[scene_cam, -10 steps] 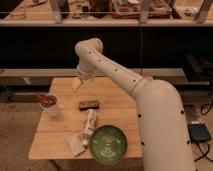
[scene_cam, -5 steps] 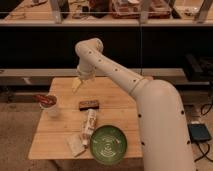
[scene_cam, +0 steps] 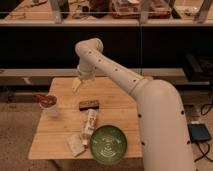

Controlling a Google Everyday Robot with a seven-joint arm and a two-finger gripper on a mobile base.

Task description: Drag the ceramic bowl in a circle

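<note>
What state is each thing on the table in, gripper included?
ceramic bowl: upright, empty, at the front edge of the table.
gripper: above the table's far side, apart from the bowl.
white cup: upright, red contents inside.
dark bar: lying flat, mid-table.
white packet: lying flat beside the bowl.
crumpled wrapper: lying near the front edge.

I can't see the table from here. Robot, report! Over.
Gripper above table's far side. Green ceramic bowl at near edge, untouched. White packets close on its left in view.
</note>
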